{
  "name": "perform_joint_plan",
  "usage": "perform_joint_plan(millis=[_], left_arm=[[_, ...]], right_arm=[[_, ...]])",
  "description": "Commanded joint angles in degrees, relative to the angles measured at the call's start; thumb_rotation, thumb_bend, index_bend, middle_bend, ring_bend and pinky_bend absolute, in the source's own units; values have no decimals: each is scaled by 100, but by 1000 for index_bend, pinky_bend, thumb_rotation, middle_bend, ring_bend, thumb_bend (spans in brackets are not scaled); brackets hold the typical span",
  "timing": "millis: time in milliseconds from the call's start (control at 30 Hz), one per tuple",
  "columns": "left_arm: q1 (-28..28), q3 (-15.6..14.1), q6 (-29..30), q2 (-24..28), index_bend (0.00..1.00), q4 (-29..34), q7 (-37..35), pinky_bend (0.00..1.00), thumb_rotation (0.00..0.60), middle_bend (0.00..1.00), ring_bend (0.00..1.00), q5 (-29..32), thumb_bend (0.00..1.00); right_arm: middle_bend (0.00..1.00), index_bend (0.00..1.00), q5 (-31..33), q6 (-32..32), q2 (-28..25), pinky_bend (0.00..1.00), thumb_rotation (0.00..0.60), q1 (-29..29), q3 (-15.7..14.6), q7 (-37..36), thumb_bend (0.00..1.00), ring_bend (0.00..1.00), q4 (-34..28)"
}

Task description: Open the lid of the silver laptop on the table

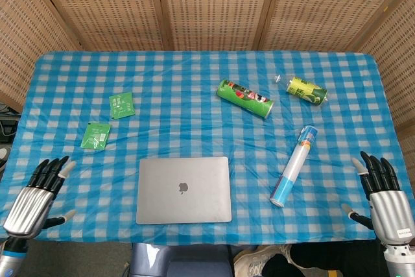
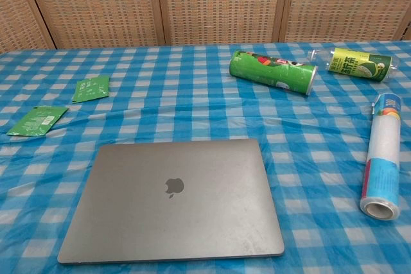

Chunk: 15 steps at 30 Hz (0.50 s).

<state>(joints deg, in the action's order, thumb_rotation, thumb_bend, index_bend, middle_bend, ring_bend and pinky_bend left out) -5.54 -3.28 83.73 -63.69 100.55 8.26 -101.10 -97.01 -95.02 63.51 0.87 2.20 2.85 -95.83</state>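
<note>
Your left robot hand (image 1: 29, 202) hangs off the near left corner of the table (image 1: 194, 69), fingers spread and holding nothing. Your right robot hand (image 1: 382, 196) hangs off the near right corner, fingers likewise spread and empty. Both show only in the head view; neither touches anything.

Between them, close to the near edge and a little left of centre, you have the silver laptop (image 1: 184, 189) lying flat with its lid closed, logo up, squared to the table edge. Just right of it a white and blue roll (image 1: 294, 166) lies on its side, running from near to far. Farther back, a green can (image 1: 244, 98) lies on its side at a slant, and right of that a smaller yellow-green bottle (image 1: 306, 90) lies on its side too. On the left half, two green packets lie flat, well apart from the laptop: one (image 1: 96, 135) nearer, one (image 1: 122, 104) farther.

A blue and white checked cloth (image 1: 194, 128) covers the whole table, with soft wrinkles across it. Behind the far edge stand woven wicker panels (image 1: 214, 4) in brown wooden frames, and they wrap around the left and right sides as well.
</note>
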Motion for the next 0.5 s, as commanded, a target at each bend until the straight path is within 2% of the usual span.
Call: perform_joint_plan(millis=[33, 233, 500], left_arm=[[-771, 6, -891, -185, 0, 71, 186, 0, 600, 0, 0, -710, 0], [-1467, 18, -1834, -793, 0, 126, 492, 0, 600, 0, 0, -1156, 0], [-1987, 207, -2961, -2004, 0, -164, 1338, 0, 600, 0, 0, -715, 0]], right_arm=[[0, 34, 1, 18, -12, 0, 600, 13, 7, -6, 0, 0, -27], [0, 33, 45, 93, -21, 0, 600, 32, -4, -57, 0, 0, -11], [0, 34, 44, 185, -54, 0, 600, 66, -38, -199, 0, 0, -5]])
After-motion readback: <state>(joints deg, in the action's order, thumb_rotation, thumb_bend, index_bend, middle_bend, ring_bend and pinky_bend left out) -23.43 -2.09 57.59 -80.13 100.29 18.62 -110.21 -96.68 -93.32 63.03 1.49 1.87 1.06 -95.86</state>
